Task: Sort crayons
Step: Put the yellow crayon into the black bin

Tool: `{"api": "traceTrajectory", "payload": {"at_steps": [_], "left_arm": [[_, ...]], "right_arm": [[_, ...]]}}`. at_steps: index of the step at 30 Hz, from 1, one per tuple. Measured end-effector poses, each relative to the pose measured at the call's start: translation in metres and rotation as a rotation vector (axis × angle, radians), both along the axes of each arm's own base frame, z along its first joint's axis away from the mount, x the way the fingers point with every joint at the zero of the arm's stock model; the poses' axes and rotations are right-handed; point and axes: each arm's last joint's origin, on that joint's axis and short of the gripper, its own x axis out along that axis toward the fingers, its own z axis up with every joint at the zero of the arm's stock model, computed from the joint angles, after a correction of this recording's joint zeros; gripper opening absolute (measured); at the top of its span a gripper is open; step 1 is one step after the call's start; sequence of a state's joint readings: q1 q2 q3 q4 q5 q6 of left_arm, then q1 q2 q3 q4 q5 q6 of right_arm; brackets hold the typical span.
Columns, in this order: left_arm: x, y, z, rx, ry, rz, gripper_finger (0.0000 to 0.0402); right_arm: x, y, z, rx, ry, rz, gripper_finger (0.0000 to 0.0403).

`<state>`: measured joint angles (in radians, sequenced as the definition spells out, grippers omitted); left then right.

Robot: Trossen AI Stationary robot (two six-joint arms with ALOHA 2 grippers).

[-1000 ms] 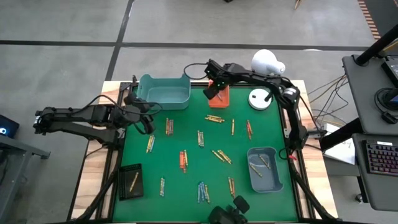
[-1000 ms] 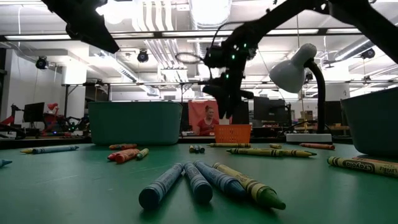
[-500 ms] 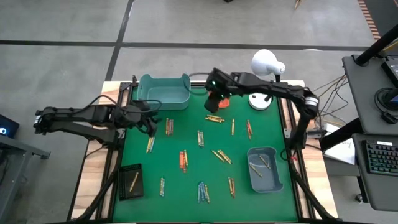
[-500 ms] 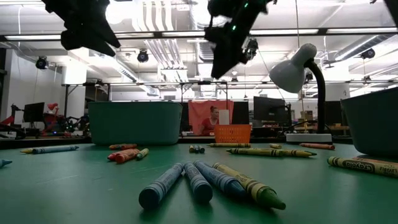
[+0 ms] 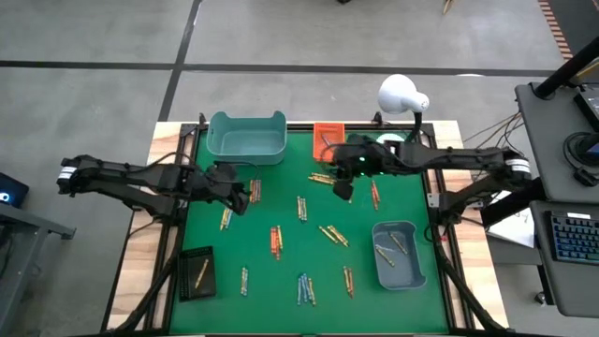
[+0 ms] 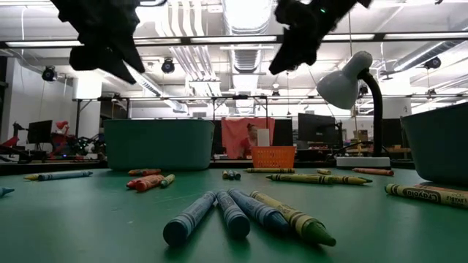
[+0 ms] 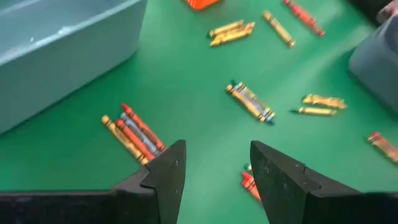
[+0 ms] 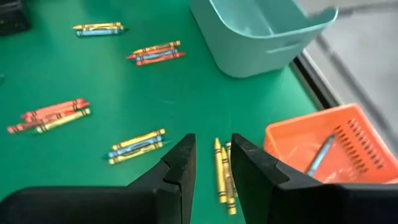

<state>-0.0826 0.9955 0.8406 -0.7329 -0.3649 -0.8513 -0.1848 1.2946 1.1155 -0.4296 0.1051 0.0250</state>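
Crayons lie in small clusters all over the green mat (image 5: pixel 281 309): an orange, blue and yellow cluster (image 5: pixel 254 190), a yellow pair (image 5: pixel 324 178) and others nearer the front (image 5: pixel 304 288). My left gripper (image 5: pixel 240 197) hangs open above the mat beside the orange, blue and yellow cluster (image 7: pixel 134 134), with nothing between its fingers (image 7: pixel 216 149). My right gripper (image 5: pixel 343 187) hangs open and empty (image 8: pixel 213 142) over the mat, near the yellow pair (image 8: pixel 222 171). A blue-grey crayon (image 8: pixel 322 155) lies in the orange tray (image 8: pixel 298 134).
A teal bin (image 5: pixel 246 138) and the orange tray (image 5: pixel 328 131) stand at the far edge, with a white lamp (image 5: pixel 401 94) to their right. A blue-grey bin (image 5: pixel 398 253) holding crayons is at the near right. A black tray (image 5: pixel 197 273) with one crayon is at the near left.
My right gripper has left the orange tray, risen, and travelled toward the table's near edge, as far as the yellow pair of crayons. My left gripper has moved a little toward the table's right edge and rolled about its wrist. No crayon has moved.
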Motion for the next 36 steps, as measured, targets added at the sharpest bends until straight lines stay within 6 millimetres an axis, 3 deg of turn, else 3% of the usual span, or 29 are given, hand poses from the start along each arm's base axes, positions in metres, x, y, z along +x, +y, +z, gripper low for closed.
{"api": "traceTrajectory", "payload": {"at_steps": [5, 11, 22, 36], "left_arm": [[0.003, 0.0, -0.011, -0.033, 0.125, 0.008, 0.0162], [-0.002, 0.006, -0.012, -0.1, 0.243, 0.033, 0.0162], [-0.003, -0.002, -0.022, -0.212, 0.336, 0.14, 0.0162], [0.005, -0.013, -0.042, -0.192, 0.511, 0.16, 0.0162]], "right_arm": [[-0.02, -0.002, -0.012, -0.098, -0.112, 0.032, 0.0088], [-0.024, -0.006, -0.009, -0.126, -0.245, 0.01, 0.0078], [-0.018, -0.006, -0.012, -0.082, -0.229, 0.024, 0.0068], [-0.018, -0.005, -0.014, -0.079, -0.214, 0.029, 0.0068]]}}
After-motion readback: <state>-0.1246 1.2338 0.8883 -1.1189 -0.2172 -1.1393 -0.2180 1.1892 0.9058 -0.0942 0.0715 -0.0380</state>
